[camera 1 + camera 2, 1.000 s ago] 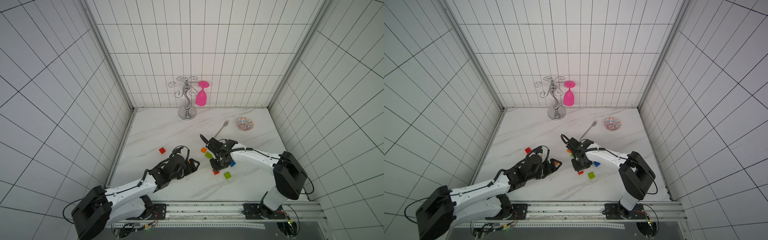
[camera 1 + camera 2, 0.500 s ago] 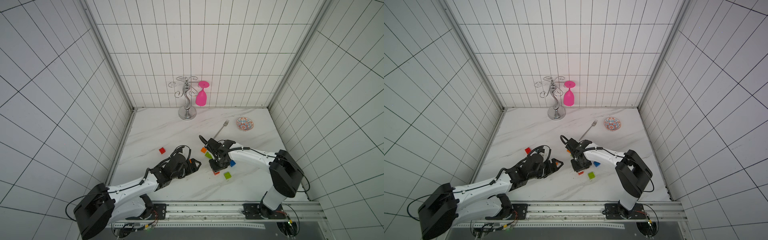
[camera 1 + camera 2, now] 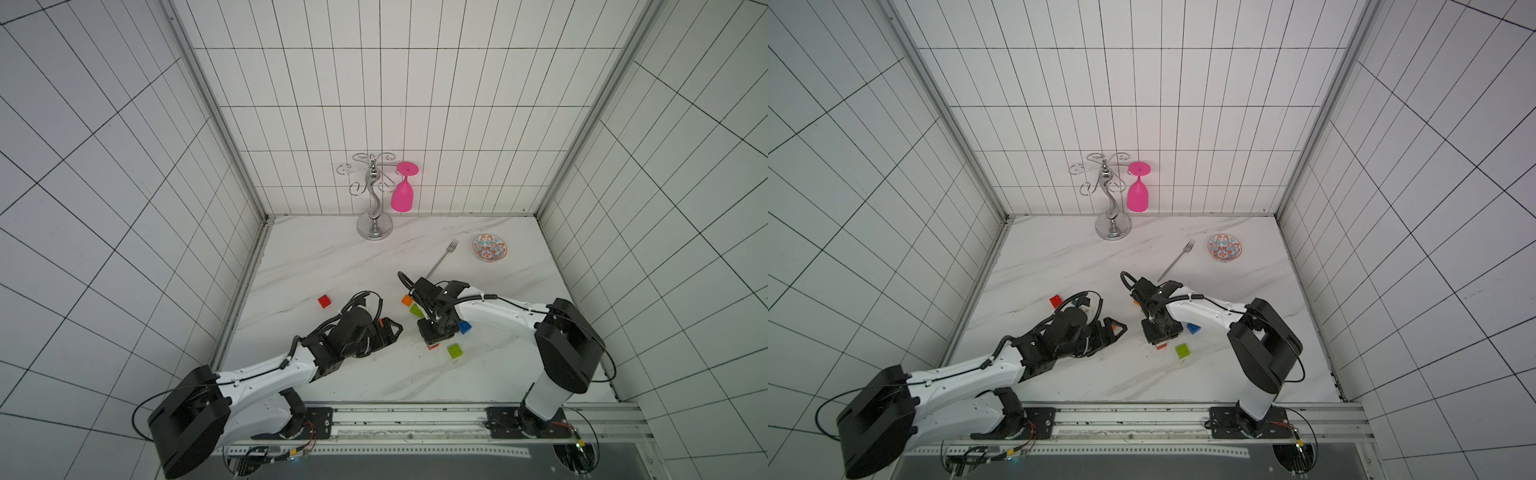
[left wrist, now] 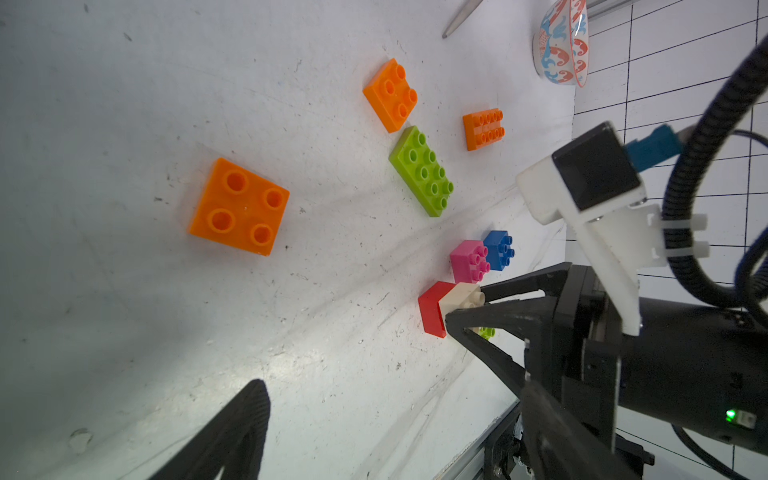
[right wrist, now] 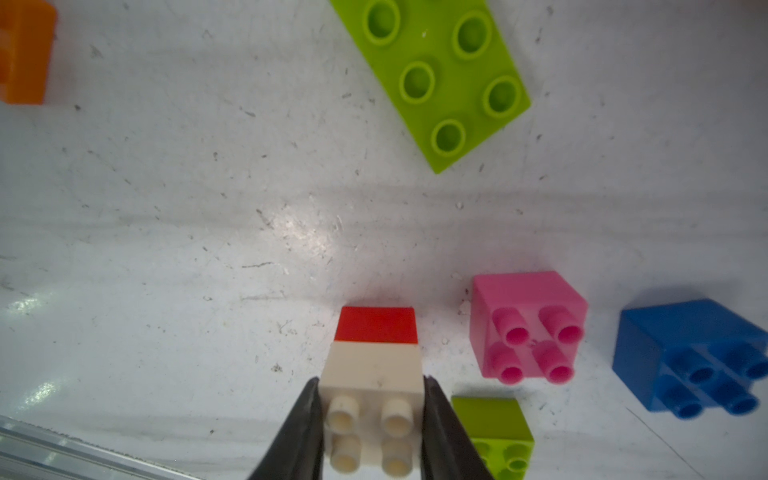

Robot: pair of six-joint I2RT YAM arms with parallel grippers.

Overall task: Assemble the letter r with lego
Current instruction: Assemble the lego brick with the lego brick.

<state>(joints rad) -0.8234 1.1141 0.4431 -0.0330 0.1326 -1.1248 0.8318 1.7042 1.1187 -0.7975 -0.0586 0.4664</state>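
Little had shifted over the last second: the left gripper [image 3: 392, 330] stayed wide open and empty, lying close by a flat orange brick [image 4: 240, 206]. The right gripper [image 5: 371, 386] stayed clamped on the cream brick [image 5: 374, 365], which sat on the red brick [image 5: 376, 324] just beside the pink brick [image 5: 528, 324]. The letter looked barely begun, with that first joint probably still being pressed home.

From where I stand, no lettering, label, brand or number is readable anywhere, not even on the lego bricks [image 4: 239, 206].
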